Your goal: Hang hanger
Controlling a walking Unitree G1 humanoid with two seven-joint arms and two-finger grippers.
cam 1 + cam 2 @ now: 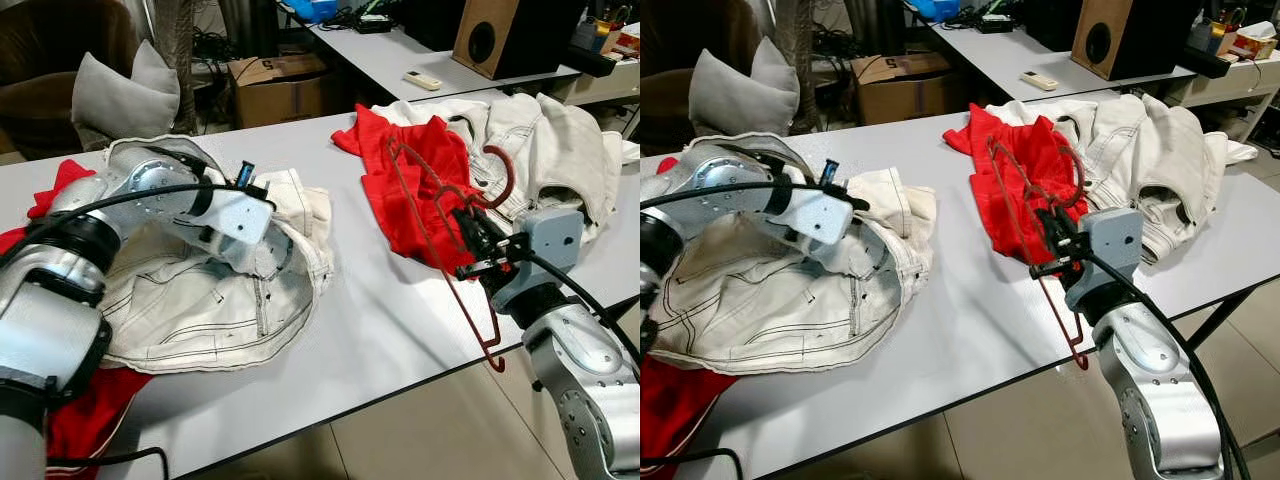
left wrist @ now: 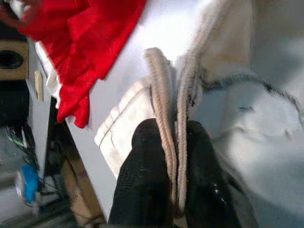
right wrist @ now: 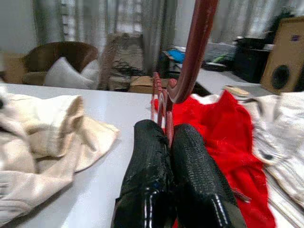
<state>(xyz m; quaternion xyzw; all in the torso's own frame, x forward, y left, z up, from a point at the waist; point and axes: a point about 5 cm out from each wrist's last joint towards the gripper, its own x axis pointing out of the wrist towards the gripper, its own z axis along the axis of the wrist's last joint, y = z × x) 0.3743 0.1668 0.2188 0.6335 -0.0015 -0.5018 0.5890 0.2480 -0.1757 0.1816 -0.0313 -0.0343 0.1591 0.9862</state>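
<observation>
a long pale grey table carries the clothes. a cream-white denim jacket lies spread at its left end, overlapping a red cloth at the near corner. a crumpled red garment lies toward the right, touching a heap of white denim clothing at the right end.

one hanger, two cream jackets, one pillow
</observation>
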